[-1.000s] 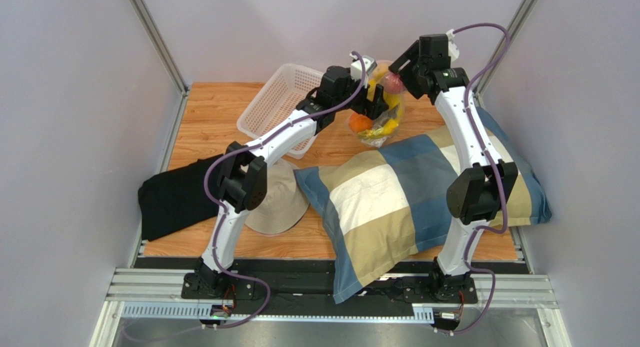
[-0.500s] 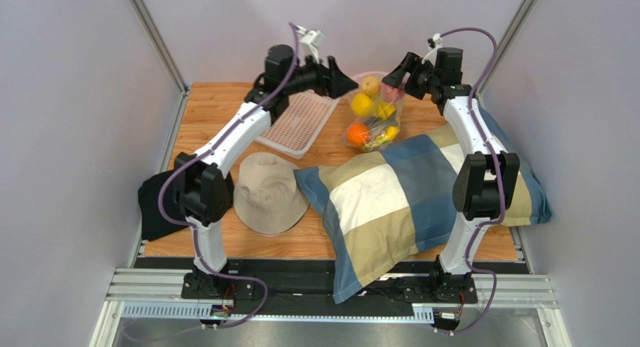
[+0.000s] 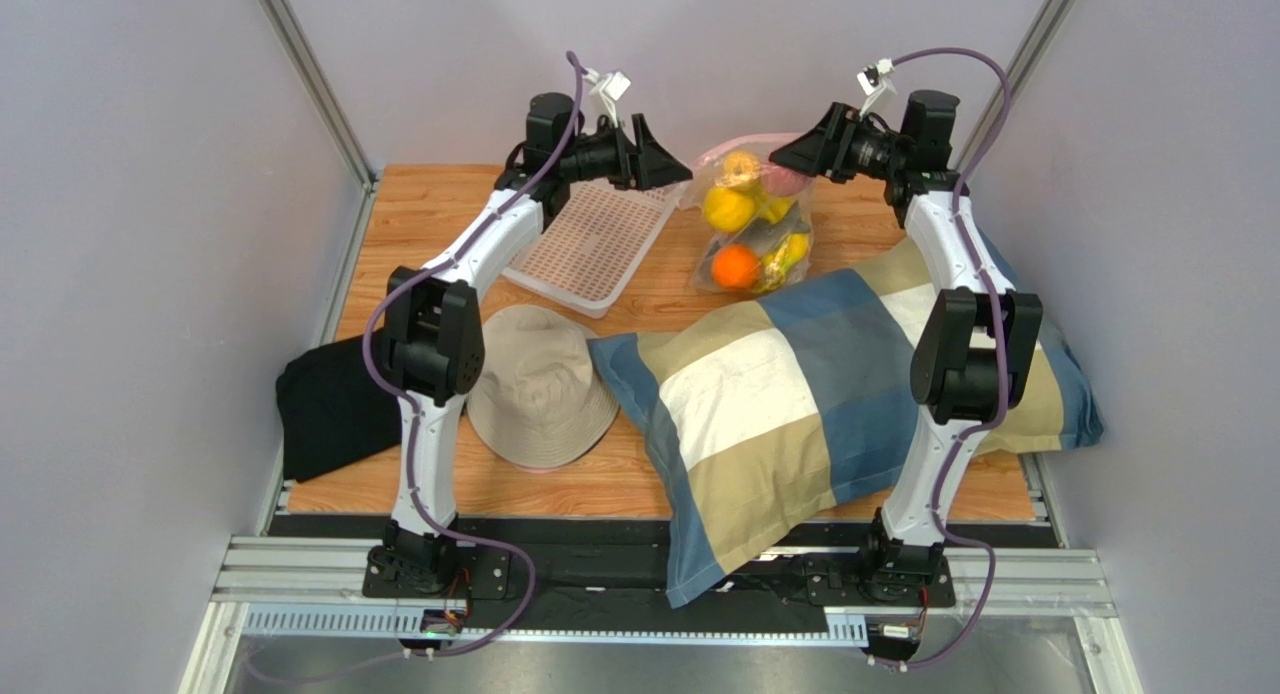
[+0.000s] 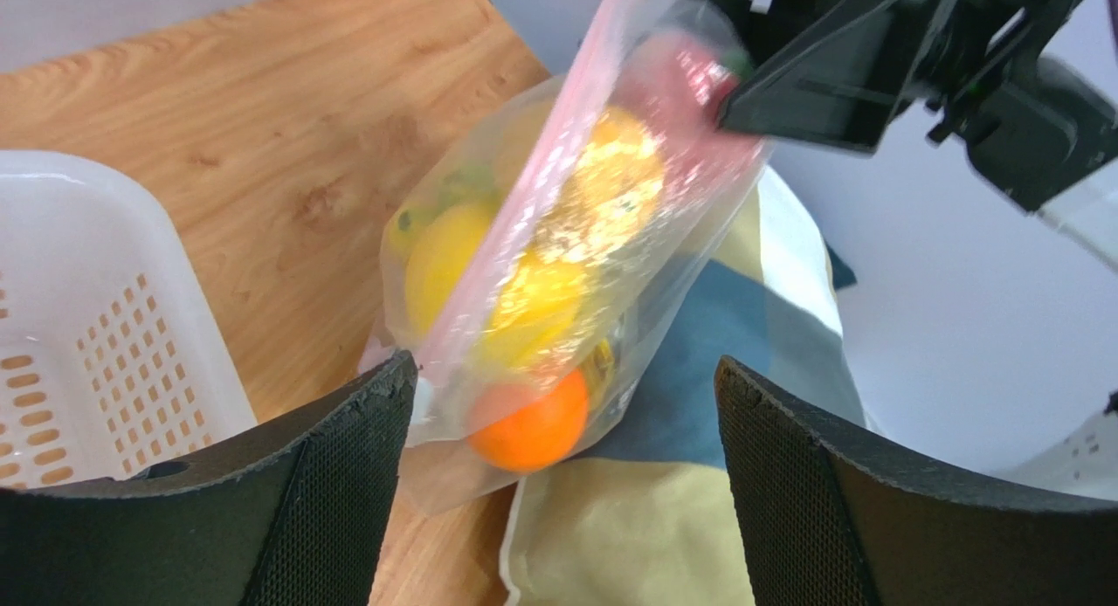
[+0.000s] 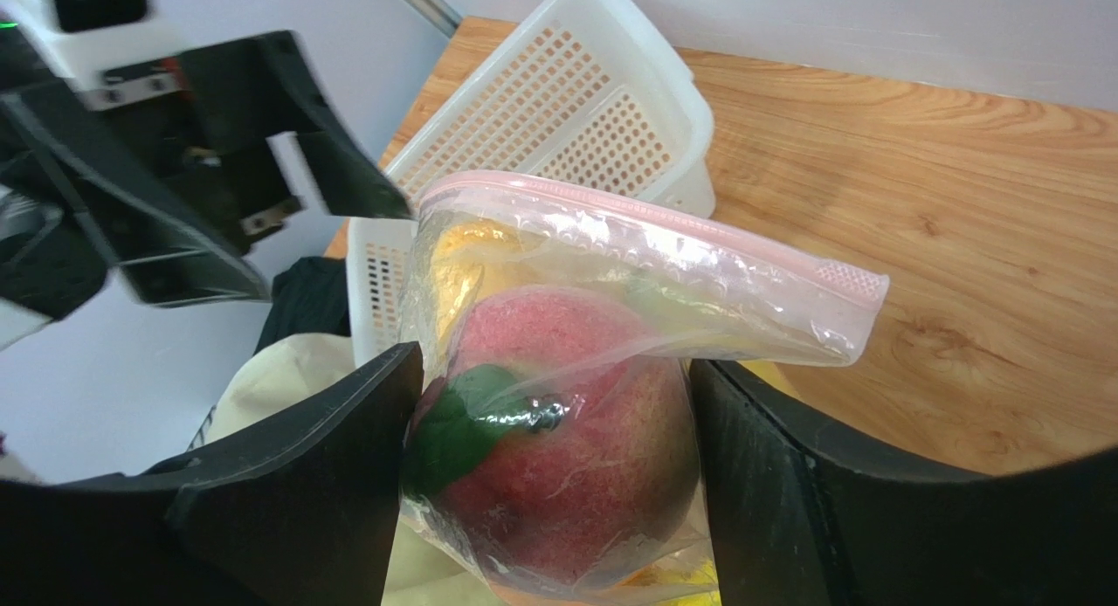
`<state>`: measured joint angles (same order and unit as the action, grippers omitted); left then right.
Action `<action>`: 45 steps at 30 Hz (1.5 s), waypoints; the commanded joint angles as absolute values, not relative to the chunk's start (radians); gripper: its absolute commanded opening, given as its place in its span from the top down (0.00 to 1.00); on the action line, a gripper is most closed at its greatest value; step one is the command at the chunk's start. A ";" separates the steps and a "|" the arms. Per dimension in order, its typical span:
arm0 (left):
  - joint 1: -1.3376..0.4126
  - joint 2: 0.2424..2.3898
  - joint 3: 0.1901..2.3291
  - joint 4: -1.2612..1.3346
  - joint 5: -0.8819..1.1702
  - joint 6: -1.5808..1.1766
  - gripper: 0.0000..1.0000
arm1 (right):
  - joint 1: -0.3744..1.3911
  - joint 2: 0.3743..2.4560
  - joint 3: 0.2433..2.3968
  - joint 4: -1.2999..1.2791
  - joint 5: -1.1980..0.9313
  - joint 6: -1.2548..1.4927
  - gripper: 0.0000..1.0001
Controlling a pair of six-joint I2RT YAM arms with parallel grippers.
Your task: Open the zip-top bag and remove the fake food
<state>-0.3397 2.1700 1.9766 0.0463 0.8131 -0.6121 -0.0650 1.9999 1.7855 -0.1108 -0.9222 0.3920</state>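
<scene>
The right gripper (image 3: 793, 151) grips the upper part of the zip-top bag (image 3: 747, 229), its fingers set wide with the pink fruit (image 5: 564, 410) bulging between them. The bag hangs upright by the middle of the far edge, its bottom beside the pillow (image 3: 812, 394). The left gripper (image 3: 661, 157) has its jaws spread wide and empty, and hovers just beside the bag, above the white mesh basket (image 3: 594, 237). An orange (image 3: 733, 267) sits low in the bag, with a yellow fruit (image 3: 729, 207) above it.

The tabletop (image 3: 436, 222) is pale wood with visible grain. A tan hat (image 3: 538, 387) lies toward the near edge and a black cloth (image 3: 331, 402) at the near-left corner. The checked pillow covers the right half and overhangs the near edge. Plain pale grey walls (image 3: 150, 274) enclose three sides, with metal posts (image 3: 308, 72) at the far corners.
</scene>
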 commanded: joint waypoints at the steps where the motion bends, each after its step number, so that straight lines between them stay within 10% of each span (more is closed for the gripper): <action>1: -0.305 2.226 2.023 0.180 0.933 -0.595 0.11 | -0.077 2.008 1.873 -0.049 -1.058 0.405 1.00; 8: -0.302 2.332 2.105 0.230 1.003 -0.653 0.13 | -0.081 2.023 1.867 -0.057 -1.085 0.399 1.00; 13: -0.308 2.342 2.039 0.500 1.071 -0.848 0.45 | -0.081 2.026 1.876 -0.060 -1.062 0.413 1.00; 25: -0.344 2.379 2.072 0.506 1.198 -0.913 0.47 | -0.081 2.026 1.897 -0.046 -1.016 0.460 0.99; 31: -0.345 2.372 2.149 0.349 1.178 -0.804 0.86 | -0.081 2.016 1.910 -0.057 -0.999 0.466 0.98; 34: -0.347 2.355 2.190 0.237 1.143 -0.731 1.00 | -0.081 1.991 1.899 -0.104 -0.951 0.436 0.85; 38: -0.351 2.283 2.187 0.115 1.068 -0.615 1.00 | -0.064 1.928 1.959 -0.423 -0.650 0.177 0.23; 45: -0.396 2.279 2.258 -0.064 1.066 -0.440 1.00 | -0.037 1.781 1.858 -0.353 -0.541 -0.049 0.00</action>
<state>-0.3721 2.3493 2.1700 0.0437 1.0698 -0.5831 -0.0444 1.9285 1.8736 -0.4084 -0.6346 0.1287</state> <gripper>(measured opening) 0.006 0.893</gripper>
